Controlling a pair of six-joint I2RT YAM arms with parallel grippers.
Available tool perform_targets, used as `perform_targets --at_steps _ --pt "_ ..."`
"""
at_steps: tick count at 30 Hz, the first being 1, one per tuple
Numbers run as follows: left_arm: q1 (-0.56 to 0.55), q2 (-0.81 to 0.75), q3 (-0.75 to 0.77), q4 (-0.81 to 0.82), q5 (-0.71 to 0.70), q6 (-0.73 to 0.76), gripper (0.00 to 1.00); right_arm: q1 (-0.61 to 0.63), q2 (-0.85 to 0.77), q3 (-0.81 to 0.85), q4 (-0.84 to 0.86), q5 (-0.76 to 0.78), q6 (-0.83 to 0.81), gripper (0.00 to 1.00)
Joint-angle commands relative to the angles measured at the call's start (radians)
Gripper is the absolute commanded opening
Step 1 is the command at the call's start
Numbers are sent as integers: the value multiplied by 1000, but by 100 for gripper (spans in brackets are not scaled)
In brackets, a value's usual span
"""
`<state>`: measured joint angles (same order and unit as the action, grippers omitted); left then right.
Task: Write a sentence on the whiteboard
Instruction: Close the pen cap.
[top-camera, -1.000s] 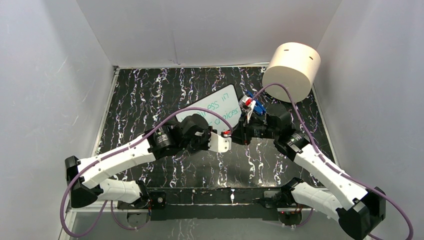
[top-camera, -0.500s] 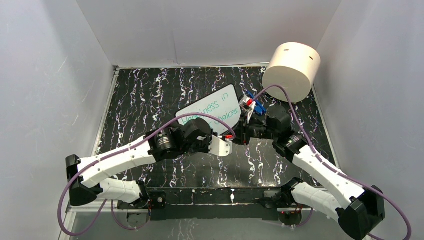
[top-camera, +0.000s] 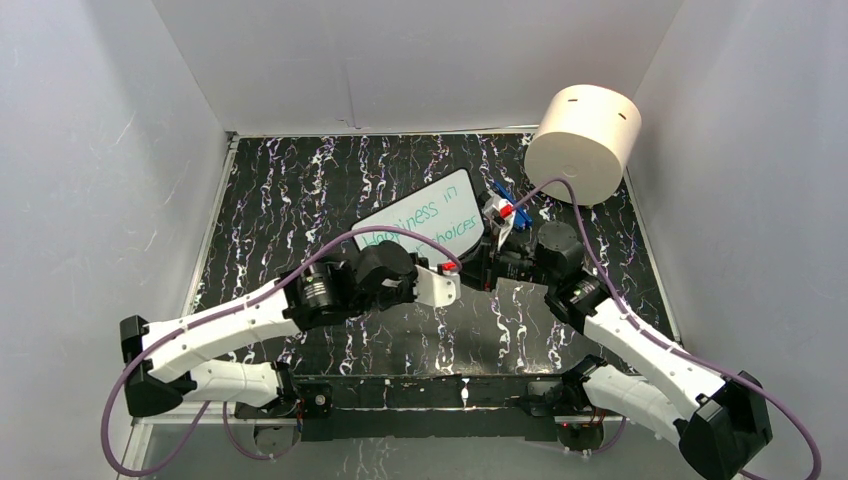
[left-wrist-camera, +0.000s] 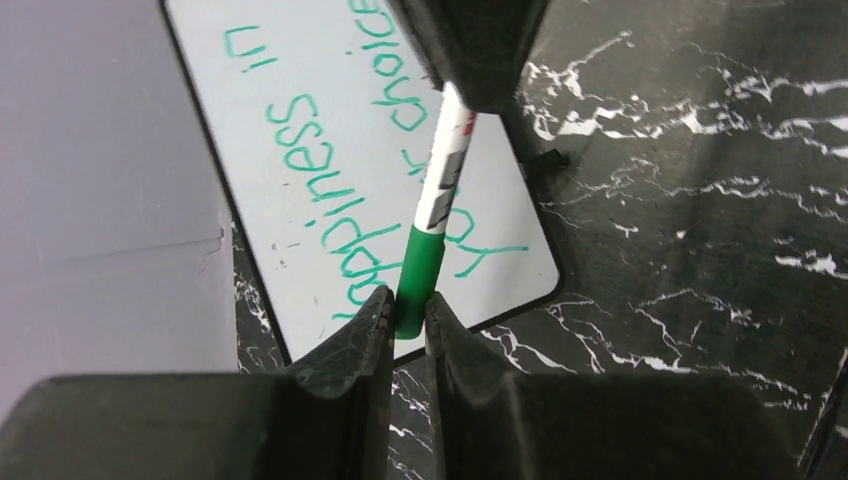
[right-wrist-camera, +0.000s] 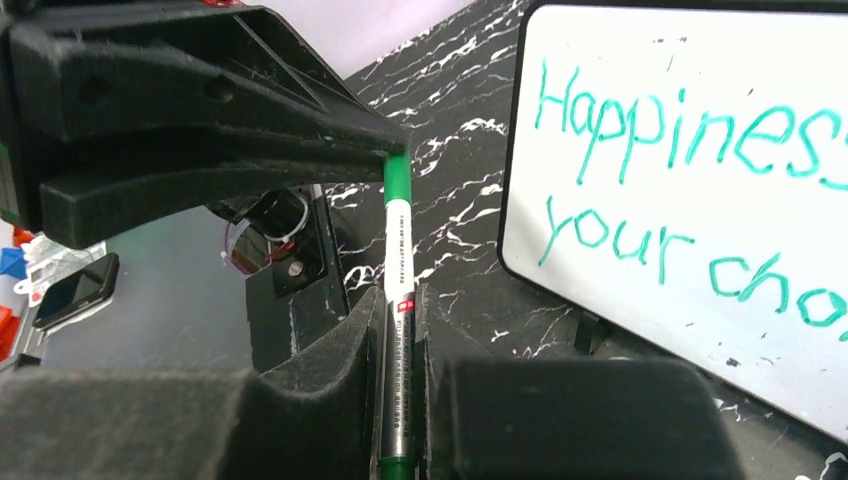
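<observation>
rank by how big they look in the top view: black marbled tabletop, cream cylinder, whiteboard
1. black marbled tabletop
2. big cream cylinder
3. small black-framed whiteboard; it is partly hidden, so 2 versus 3 is unsure

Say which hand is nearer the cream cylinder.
Right. The right hand holds the marker left of the cylinder, toward the arm bases; the left hand pinches the marker's green end just beyond it, farther away.

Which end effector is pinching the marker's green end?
The left end effector: it pinches the marker by its green end, while the right end effector clamps the white printed barrel.
</observation>
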<state>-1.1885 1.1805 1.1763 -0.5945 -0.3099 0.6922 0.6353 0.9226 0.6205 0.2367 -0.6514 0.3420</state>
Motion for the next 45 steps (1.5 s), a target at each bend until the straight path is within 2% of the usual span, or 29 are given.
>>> perform_targets --at_steps 1,4,6,10,14,20,23,27,33,45 --pt "-53 -106 -18 297 -29 -113 18 4 2 -51 108 178 -26 0" --pt "-53 -134 -61 365 -126 -193 34 4 -6 -79 145 211 -23 0" --pt "-53 -145 -79 409 -204 -286 41 4 -7 -96 173 221 -17 0" --pt "-48 -163 -102 461 -305 -458 48 4 -21 -150 245 240 6 0" --pt "-28 -170 -108 448 -377 -649 51 4 -49 -190 316 261 22 0" --pt "109 -152 -104 381 -250 -896 51 4 -79 -232 403 268 59 0" --pt "208 -146 -112 370 -104 -1009 49 4 -103 -247 419 286 67 0" --pt "278 -136 -127 391 45 -1097 49 4 -123 -258 433 281 71 0" --pt "349 -93 -126 417 196 -1188 47 4 -131 -271 466 274 82 0" --pt "376 -29 -125 446 298 -1239 44 4 -134 -274 494 269 93 0"
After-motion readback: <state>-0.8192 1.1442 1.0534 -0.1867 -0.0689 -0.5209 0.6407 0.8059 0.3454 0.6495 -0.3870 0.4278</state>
